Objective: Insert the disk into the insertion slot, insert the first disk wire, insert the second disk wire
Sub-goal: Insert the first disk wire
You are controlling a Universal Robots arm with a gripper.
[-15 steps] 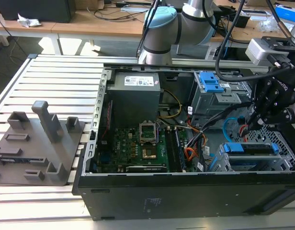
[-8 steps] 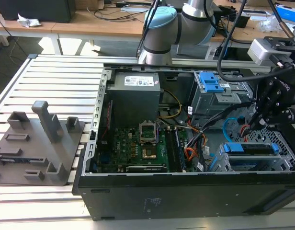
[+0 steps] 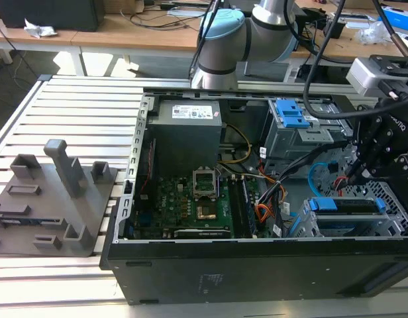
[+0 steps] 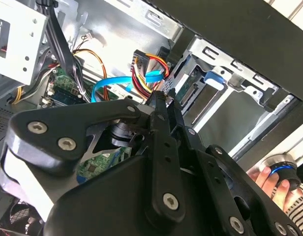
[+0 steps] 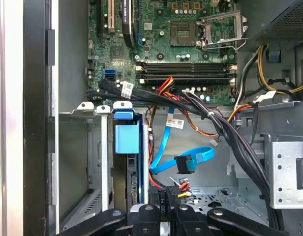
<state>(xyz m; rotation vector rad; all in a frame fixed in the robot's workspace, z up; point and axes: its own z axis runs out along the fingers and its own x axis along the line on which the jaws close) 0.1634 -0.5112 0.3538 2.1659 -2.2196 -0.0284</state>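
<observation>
1. Slatted metal worktop (image 3: 71, 112) carries an open computer case (image 3: 191, 278) in the exterior view. The fingers (image 3: 354, 173) hang inside its end at the exterior view's right. Just below them stands the insertion slot (image 3: 310, 228), with the disk (image 3: 323, 204) already seated in it and the blue frame showing along the cage's top.

2. In the first wrist view the fingers (image 5: 166, 209) are closed on the black plug of a disk wire (image 5: 173, 191) with red, yellow and black leads.
   - The disk (image 5: 127, 182) stands on edge in the insertion slot (image 5: 87, 162), just beside the fingers.
   - Its long axis runs from the blue pull tab (image 5: 127, 137), far from the fingers, back to the end nearest them.
   - By my reading, the plug sits slightly to one side of that near end.
   - A blue cable (image 5: 188, 162) lies loose ahead of the fingers, on the side away from the disk.

3. In the second wrist view the fingers (image 4: 159, 98) are pinched on the disk wire (image 4: 146, 66), whose leads fan out beyond the tips. The disk (image 4: 191, 91) lies just past them, silver-grey in its blue frame. A person's hand (image 4: 269, 179) rests outside the case.
</observation>
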